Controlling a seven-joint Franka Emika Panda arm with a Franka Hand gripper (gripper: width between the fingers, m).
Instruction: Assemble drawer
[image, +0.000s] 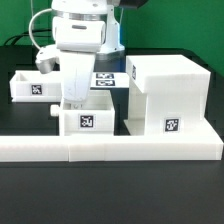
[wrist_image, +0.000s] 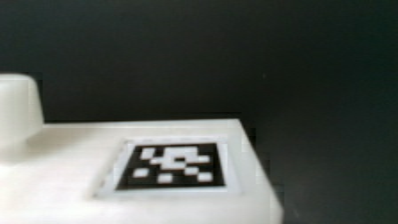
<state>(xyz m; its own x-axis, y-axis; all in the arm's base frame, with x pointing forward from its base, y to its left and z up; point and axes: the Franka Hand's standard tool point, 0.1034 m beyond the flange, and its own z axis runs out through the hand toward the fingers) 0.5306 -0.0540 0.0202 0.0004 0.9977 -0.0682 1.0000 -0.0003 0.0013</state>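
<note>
Exterior view: the drawer lies in three parts on the black table (image: 110, 195), behind a long low wall (image: 130, 150). The housing (image: 170, 95) stands upright at this view's right, touching the wall, with its tagged face turned toward the camera. It is about as tall as it is wide, so no long axis stands out. The front tray (image: 88, 121) sits just beside the housing on its left, also against the wall. Its tagged face points toward the camera and its long axis runs along the wall. The left tray (image: 35, 88) rests farther back at this view's left, its tag likewise facing the camera and its length running left to right. The marker board (image: 108, 80) lies behind the front tray. The arm (image: 80, 30) reaches down over the front tray's rear left corner. The jaws are low there, and I cannot tell whether they are open or closed.

Wrist view: blurred. A white part (wrist_image: 71, 170) carrying a square tag (wrist_image: 175, 165) fills the foreground against a dark ground; which drawer part it is cannot be told.
</note>
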